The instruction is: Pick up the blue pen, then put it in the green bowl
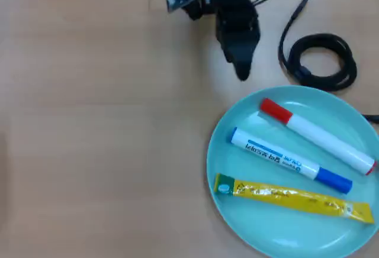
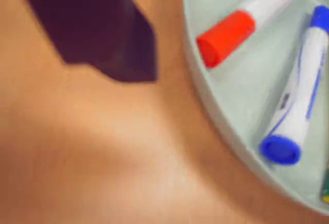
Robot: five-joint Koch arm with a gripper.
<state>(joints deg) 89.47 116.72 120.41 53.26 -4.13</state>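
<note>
The blue pen lies flat inside the green bowl at the lower right of the overhead view, its blue cap toward the right. The wrist view shows the pen close up on the bowl's floor. My gripper hangs over bare table just above the bowl's upper-left rim, apart from the pen. Its dark jaws are open, and nothing is between them. In the wrist view the gripper is a dark shape at the upper left.
A red-capped white marker and a yellow sachet tube also lie in the bowl, either side of the pen. A coiled black cable sits at the upper right. Wooden tabletop fills the left of the overhead view.
</note>
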